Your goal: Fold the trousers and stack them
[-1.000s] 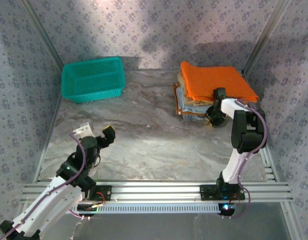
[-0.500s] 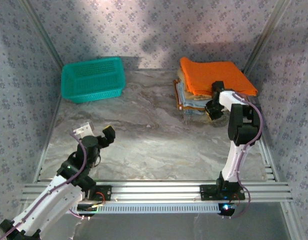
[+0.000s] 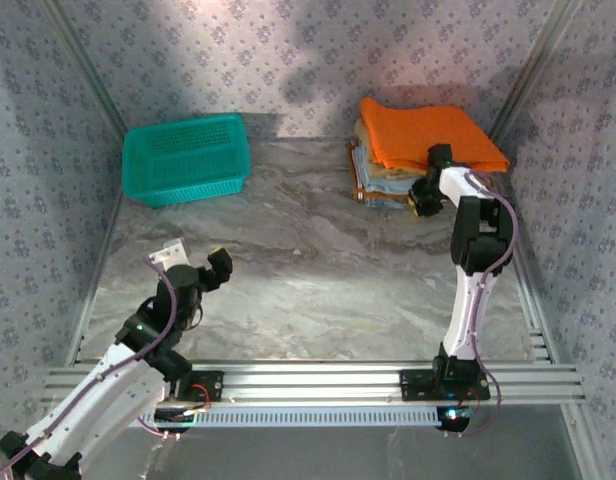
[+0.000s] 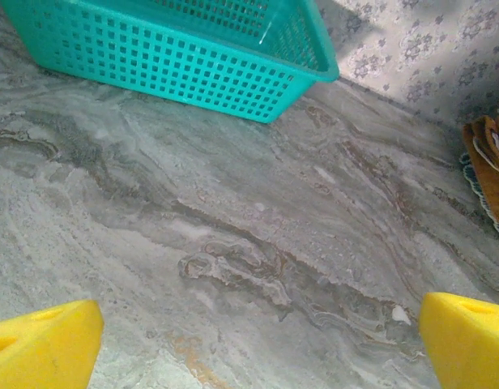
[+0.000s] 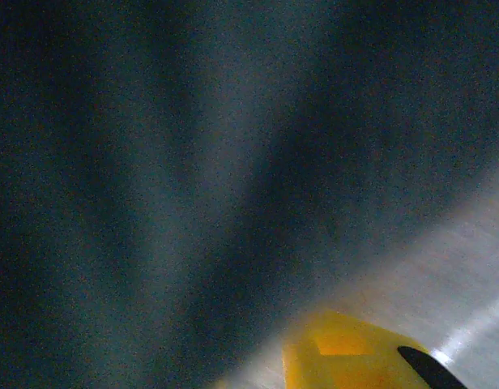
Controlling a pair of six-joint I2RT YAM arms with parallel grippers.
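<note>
**mike_r:** Why's the left hand (image 3: 213, 268) sitting close to its own base?

**tinkerjo:** Keeping out of the way, I'd say. Its fingers are spread wide with nothing between them, just bare counter (image 4: 233, 243) underneath. The teal basket (image 3: 188, 155) is well ahead of it.

**mike_r:** And the right hand (image 3: 424, 197)?

**tinkerjo:** Stretched way out, nose against the near side of the pile of folded clothes (image 3: 373, 190). The orange trousers (image 3: 428, 135) lie folded on top, just beyond and above that hand. So the fold looks done, and my guess is it's squaring the pile up. Can't tell if it's open or pinching. Its own camera has something dark and blurry right up close, plus one yellow fingertip (image 5: 339, 361).
</note>
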